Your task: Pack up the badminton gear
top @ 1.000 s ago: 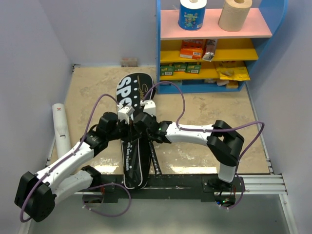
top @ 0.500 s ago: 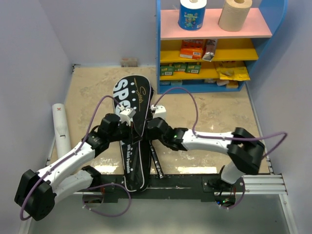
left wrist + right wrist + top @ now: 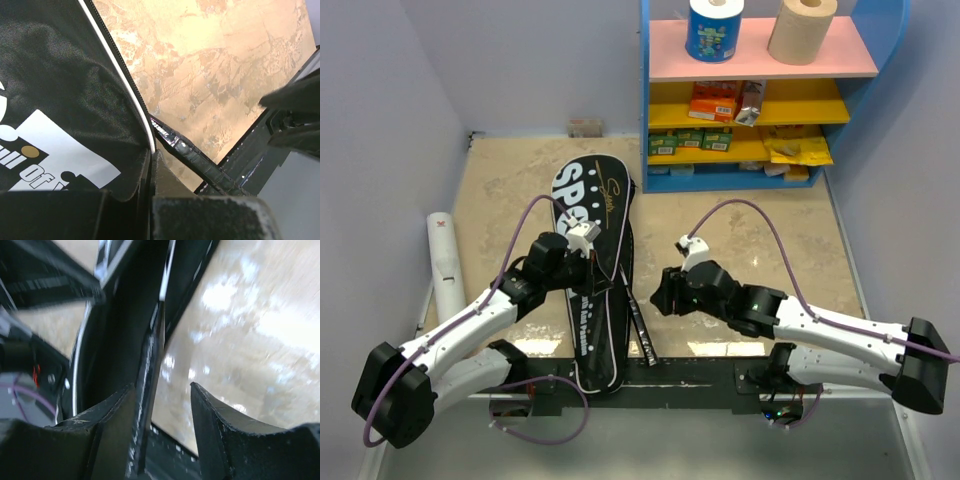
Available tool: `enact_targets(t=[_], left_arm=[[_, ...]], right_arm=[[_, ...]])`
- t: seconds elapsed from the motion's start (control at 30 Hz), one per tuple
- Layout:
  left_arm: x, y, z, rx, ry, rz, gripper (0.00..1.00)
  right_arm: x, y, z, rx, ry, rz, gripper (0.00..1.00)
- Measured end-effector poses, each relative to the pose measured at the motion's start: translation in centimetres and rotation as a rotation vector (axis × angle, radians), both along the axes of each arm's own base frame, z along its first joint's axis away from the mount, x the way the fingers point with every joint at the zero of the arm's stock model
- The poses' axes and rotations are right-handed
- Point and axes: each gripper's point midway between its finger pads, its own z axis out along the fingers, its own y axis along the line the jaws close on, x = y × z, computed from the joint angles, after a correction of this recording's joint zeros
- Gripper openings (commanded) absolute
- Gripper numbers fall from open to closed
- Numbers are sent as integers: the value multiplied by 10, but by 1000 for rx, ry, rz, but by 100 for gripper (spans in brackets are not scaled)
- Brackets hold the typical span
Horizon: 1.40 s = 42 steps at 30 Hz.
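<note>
black cover (image 3: pixel 592 200) lies lengthwise, head far, handle end near; left tool (image 3: pixel 586 264) pinches it, right tool (image 3: pixel 661 293) open.

- cover (image 3: pixel 592 195): black, white "SP" letters, white dots, gold script, white piping on the edge
- racket handle (image 3: pixel 192 155): glossy black, small white print
- tube (image 3: pixel 445 265): white, red mark near the top
- table (image 3: pixel 750 220): tan, marbled with paler patches
- shelf (image 3: pixel 644 100): blue frame, pink top board, yellow boards below
- paper rolls (image 3: pixel 715 28): one blue-printed, one plain tan
- packets (image 3: pixel 713 100): orange, yellow, some green
- my arms (image 3: pixel 470 325): white links, black joints
</note>
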Motion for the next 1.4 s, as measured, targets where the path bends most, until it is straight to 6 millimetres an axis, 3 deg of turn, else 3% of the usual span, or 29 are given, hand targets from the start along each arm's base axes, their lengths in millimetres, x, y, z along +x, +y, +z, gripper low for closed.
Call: enact_targets(t=[0.2,0.3,0.73,0.87,0.9,1.0,1.07,1.4], left_arm=[[0,0,0,-1,-1,-1,0],[0,0,0,-1,-1,-1,0],[-1,-2,2,-10,-4,-13,0],[-2,-3,3,-14,-4,-18,0],[-2,-3,3,-16,-5,-19,0],[-4,-4,6,-25,-7,-28,0],[-4,-4,7,-30,-10,-31,0],[-4,-4,15,-50,-38,-33,0]], right_arm=[[-35,-4,-40,-14,137,111,48],[-46,-4,-50,-4,186,144,48],[-73,33,-70,40,262,251,45],[-82,42,-79,32,279,270,37],[-85,45,-81,30,282,278,30],[-90,53,-86,32,300,273,21],[-92,56,-89,36,308,264,20],[-100,92,-76,139,312,284,14]])
